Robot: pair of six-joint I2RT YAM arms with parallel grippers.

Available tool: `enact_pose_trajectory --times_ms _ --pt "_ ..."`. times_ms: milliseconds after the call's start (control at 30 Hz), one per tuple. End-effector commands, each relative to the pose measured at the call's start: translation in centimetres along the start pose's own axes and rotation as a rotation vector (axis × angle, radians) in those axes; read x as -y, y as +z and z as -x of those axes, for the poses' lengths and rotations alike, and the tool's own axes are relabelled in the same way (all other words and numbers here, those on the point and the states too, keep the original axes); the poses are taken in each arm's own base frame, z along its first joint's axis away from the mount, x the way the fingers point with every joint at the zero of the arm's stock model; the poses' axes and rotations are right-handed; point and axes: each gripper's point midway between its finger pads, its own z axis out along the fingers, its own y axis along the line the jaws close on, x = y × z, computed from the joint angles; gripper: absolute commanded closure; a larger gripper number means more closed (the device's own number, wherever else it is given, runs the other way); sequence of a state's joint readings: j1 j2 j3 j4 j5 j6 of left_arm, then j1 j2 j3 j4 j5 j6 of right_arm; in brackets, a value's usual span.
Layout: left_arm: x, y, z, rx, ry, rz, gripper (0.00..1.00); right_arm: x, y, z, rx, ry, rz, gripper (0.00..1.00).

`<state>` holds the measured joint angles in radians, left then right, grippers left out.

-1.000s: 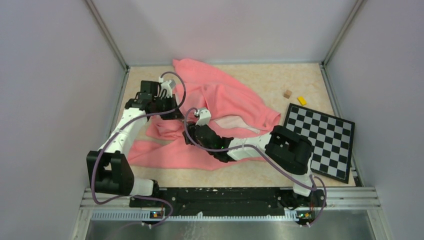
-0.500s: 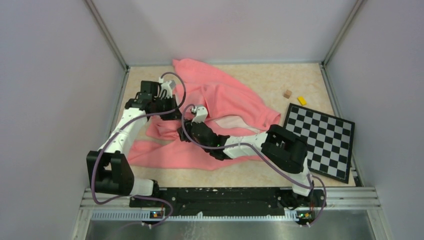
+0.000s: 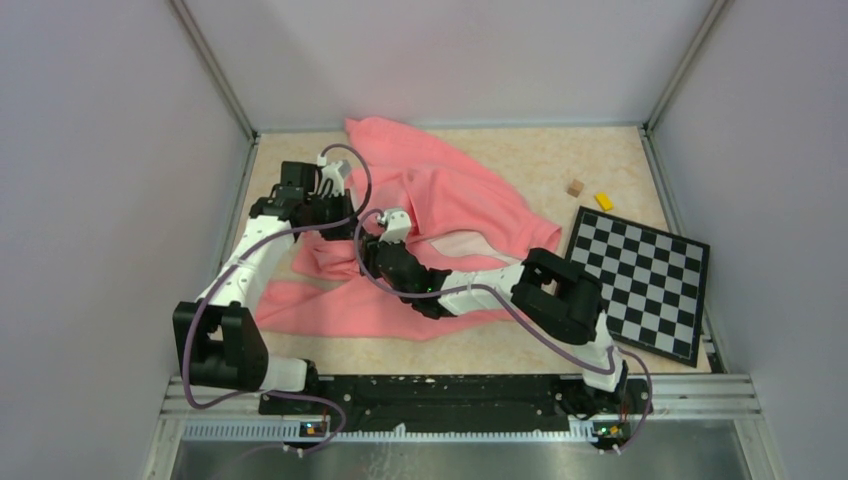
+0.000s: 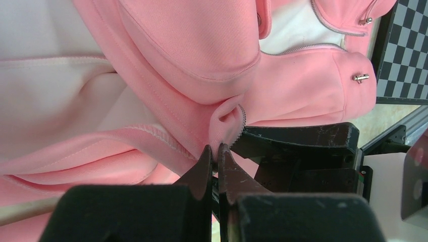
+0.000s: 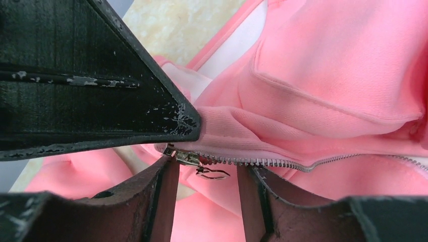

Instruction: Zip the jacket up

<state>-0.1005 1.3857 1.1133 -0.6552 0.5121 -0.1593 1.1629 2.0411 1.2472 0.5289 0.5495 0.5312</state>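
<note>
Left fingers [image 4: 202,174]: pinched closed on jacket [image 4: 192,45] fold
Right fingers [image 5: 160,199]: open, zipper slider [image 5: 185,157] between tips
Zipper teeth [image 5: 282,163]: long axis toward 3 o'clock from slider

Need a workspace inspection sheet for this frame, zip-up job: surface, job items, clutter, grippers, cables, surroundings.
Surface: beige tabletop, left and centre covered by fabric.
Job's things: jacket crumpled, front open; zipper slider at one end of the visible teeth, pull tab hanging.
Clutter: checkerboard, brown cube, yellow block, all right of the jacket.
Grippers: left gripper shut on a jacket fold by the zipper end; right gripper open, one finger on each side of the pull tab.
Cables: purple cables loop off both arms above the jacket.
Surroundings: grey walls; metal rail at the near edge.
</note>
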Motion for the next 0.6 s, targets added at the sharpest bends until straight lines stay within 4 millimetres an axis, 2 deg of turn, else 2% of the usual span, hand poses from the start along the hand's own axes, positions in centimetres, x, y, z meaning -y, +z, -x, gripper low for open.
enact_pose_trajectory --times_ms 0,67,167,300,400,500,567 --pt "0.7 -0.8 0.8 0.03 0.015 -0.019 1.0 -1.8 0.6 3.4 0.115 0.016 0.04 0.56" --pt "0.7 -0.8 0.7 0.029 0.014 -0.019 1.0 -2.2 0.7 3.3 0.11 0.007 0.059 0.61" --pt "0.8 -0.8 0.7 0.027 0.012 -0.023 1.0 -2.3 0.7 3.3 0.105 0.002 0.07 0.76" --pt "0.8 -0.9 0.8 0.032 0.031 -0.022 1.0 -1.4 -0.2 2.8 0.061 0.003 0.047 1.0" --pt "0.3 -1.0 0.9 0.052 0.08 0.004 1.0 -0.1 -1.7 2.2 -0.02 -0.014 0.049 1.0" --pt "0.2 -1.8 1.0 0.111 0.179 0.019 1.0 -0.8 -2.6 1.5 -0.167 -0.037 0.314 1.0" --pt "0.5 -2.5 1.2 0.172 0.241 0.019 1.0 0.4 -3.4 0.8 -0.259 -0.007 0.452 1.0"
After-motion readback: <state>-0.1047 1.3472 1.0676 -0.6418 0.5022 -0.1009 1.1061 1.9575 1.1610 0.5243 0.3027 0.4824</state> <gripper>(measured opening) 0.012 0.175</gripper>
